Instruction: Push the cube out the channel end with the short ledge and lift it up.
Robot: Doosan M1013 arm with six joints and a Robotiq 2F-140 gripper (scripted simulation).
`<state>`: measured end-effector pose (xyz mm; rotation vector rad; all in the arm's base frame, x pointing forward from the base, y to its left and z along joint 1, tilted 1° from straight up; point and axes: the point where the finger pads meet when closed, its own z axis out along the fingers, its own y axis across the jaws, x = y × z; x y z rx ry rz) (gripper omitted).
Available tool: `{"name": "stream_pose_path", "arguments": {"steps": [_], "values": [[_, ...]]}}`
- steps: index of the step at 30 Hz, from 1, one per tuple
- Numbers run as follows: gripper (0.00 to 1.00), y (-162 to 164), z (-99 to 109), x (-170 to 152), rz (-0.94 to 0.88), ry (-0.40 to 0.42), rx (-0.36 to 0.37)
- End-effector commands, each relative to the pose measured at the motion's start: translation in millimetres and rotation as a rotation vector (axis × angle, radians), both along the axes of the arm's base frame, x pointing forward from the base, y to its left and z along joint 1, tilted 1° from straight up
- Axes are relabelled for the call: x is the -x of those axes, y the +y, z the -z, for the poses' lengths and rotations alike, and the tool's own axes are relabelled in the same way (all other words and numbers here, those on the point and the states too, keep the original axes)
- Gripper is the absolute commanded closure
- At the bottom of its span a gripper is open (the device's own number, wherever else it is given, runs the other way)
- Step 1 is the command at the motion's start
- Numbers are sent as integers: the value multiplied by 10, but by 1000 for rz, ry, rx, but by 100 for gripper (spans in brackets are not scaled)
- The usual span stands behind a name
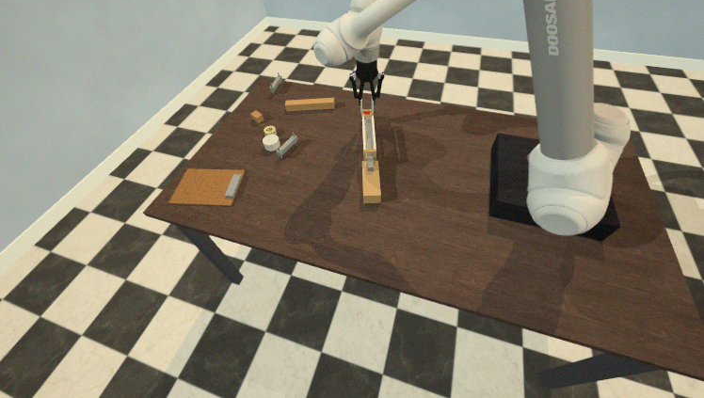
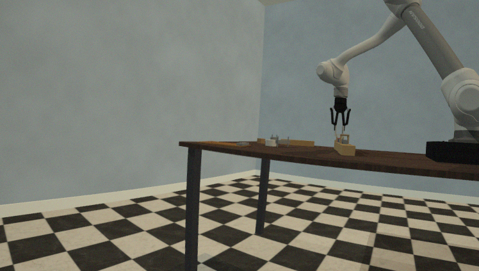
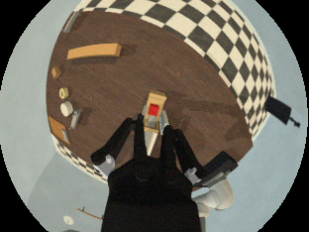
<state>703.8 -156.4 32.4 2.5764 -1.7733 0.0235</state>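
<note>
the black two-finger gripper (image 1: 366, 96) hangs vertically over the far end of the long narrow tan wooden channel (image 1: 369, 139) on the dark brown wooden table (image 1: 440, 227). its jaws are partly spread, pinching nothing. the jaws' own two pale thin fingertips reach down. the small red cube (image 1: 366, 112) lies inside the channel at that far end, directly below the gripper.
</note>
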Motion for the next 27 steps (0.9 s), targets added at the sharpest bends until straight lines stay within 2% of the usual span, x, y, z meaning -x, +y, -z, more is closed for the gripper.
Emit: {"name": "stream_pose_path", "arguments": {"steps": [1, 15, 27], "values": [[75, 0, 36, -4, 0, 0, 0], [75, -4, 261, -5, 0, 0, 0], [75, -5, 278, -5, 0, 0, 0]]}}
